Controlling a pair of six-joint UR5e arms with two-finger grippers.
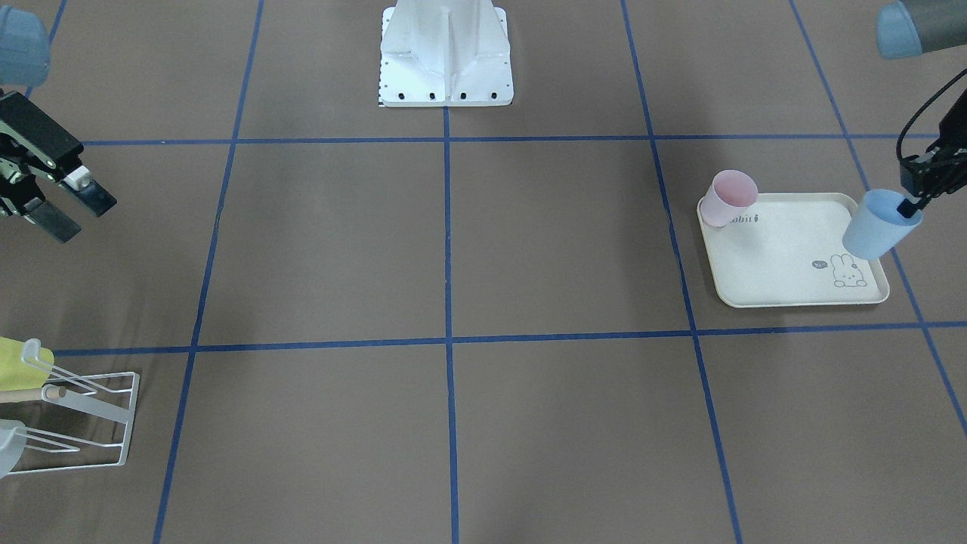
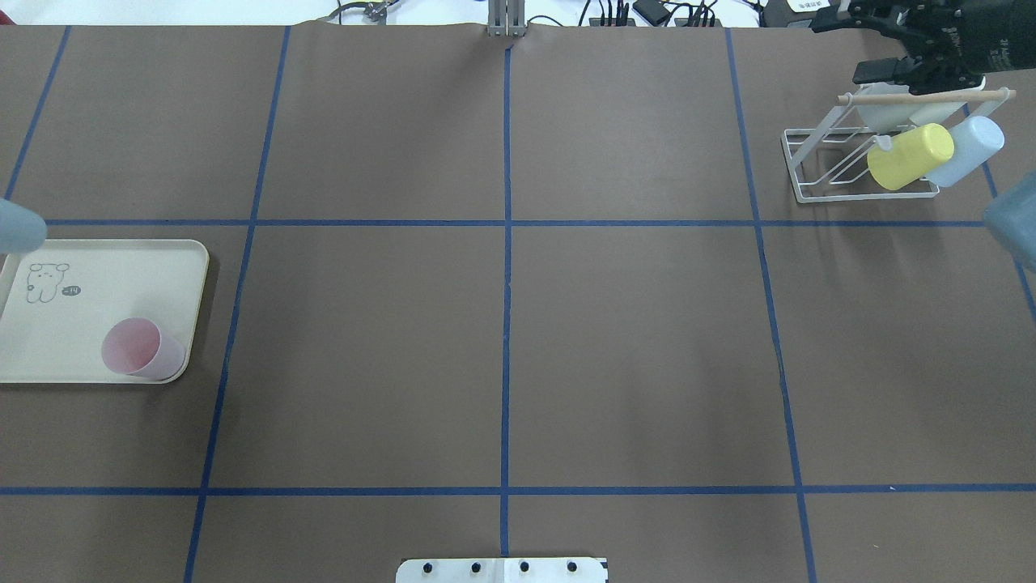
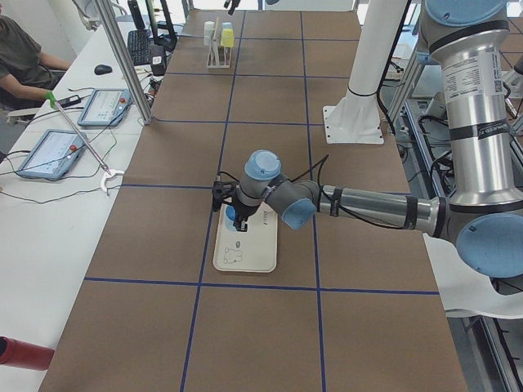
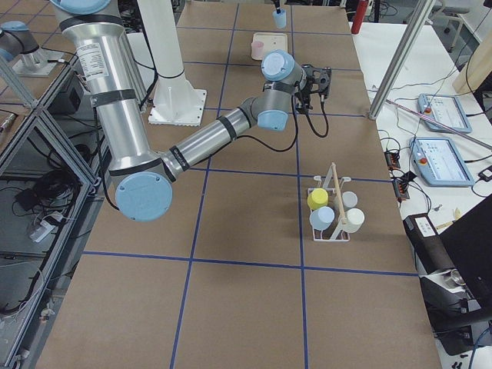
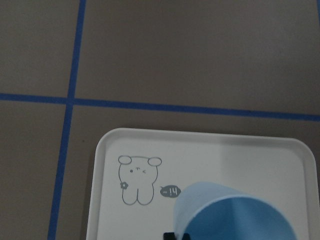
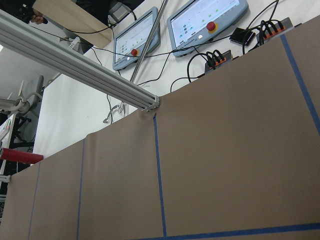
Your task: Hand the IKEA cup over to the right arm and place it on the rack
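Blue cup (image 1: pixel 876 227): the task's IKEA cup; pale blue, plain, smooth-walled, tapering to the base, no handle. It is upright with its mouth toward the arm, over the edge of the tray (image 1: pixel 786 291) on the robot's left side. It appears to be held off the tray rather than resting on it.
Left end effector (image 1: pixel 909 205): clamped on the blue cup's rim, one finger inside the mouth and the other outside the wall. A rim pinch of this kind leaves the cup's body and base free, presumably for the other arm to take.
Right end effector (image 1: pixel 75 215): fingers apart, holding nothing, poised above the surface (image 1: pixel 453 249) well apart from the cup and near the rack. Judged to be waiting for the hand-over.
Rack (image 2: pixel 817 190): white wire frame with a wooden dowel, at the far corner on the robot's right. It already carries a yellow cup (image 2: pixel 910 155) and other pale ones, each slanted on a prong.
Pink cup (image 1: pixel 729 198): on the tray's corner, tilted, untouched.
Progress: cup gripped; transfer and racking not yet done.
Risk: a thin rim hold on a cup may slip or twist during the hand-over.
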